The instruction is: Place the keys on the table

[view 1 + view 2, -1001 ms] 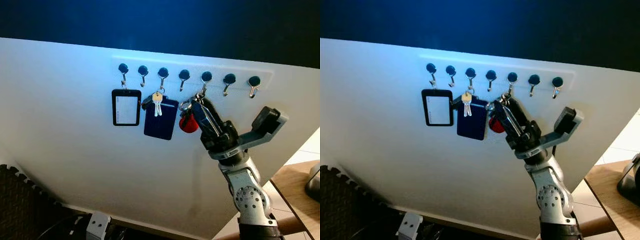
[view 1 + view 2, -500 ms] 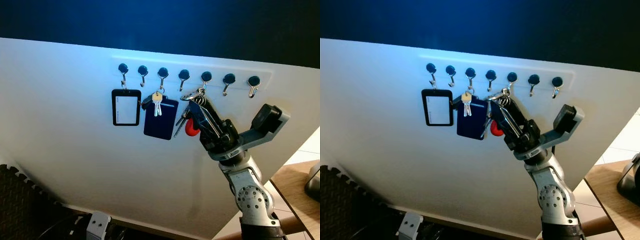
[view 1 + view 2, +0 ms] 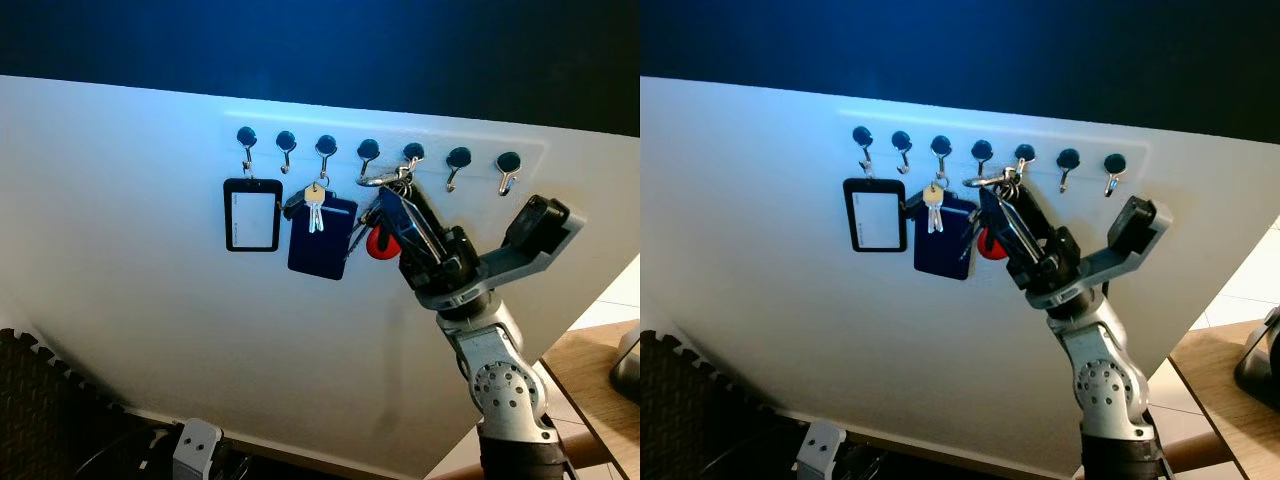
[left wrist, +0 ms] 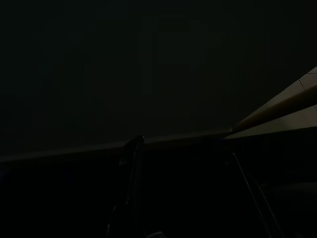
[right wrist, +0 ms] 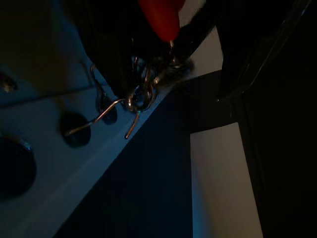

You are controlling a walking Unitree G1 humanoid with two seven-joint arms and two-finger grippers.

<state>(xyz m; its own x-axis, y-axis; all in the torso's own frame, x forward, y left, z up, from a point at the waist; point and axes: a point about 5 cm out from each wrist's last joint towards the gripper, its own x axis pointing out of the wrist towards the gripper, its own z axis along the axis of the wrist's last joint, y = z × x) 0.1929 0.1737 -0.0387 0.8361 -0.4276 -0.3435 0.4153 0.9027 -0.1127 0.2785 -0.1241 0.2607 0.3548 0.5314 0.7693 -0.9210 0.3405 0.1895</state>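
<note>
From the left eye view I see my right gripper [image 3: 392, 200] has moved up and a bit left since a moment ago, so the key ring now sits level with the hooks instead of hanging low. The keys [image 3: 377, 215] with their red tag [image 3: 379, 244] are pinched between the two black fingers, right by the fifth wall hook [image 3: 412, 153]. A row of black hooks [image 3: 367, 149] runs along the white board [image 3: 120, 260]. A black badge holder [image 3: 251, 214] hangs from the first hook, and a dark blue card pouch [image 3: 321, 238] with a small pale key [image 3: 314, 205] hangs just left of my gripper, very close to the red tag. A wooden table [image 3: 590, 375] edge shows low on the right, well apart from the keys. The right eye view shows the same scene, with the key ring [image 3: 985, 181] up near the hook line. My left wrist view is very dark; I can make out a pale sloping edge [image 4: 277, 106] and little else. In my right wrist view the red tag [image 5: 161, 17] and metal rings [image 5: 141, 94] sit between my dark fingers [image 5: 106, 49], beside round black hook heads [image 5: 74, 130].
</note>
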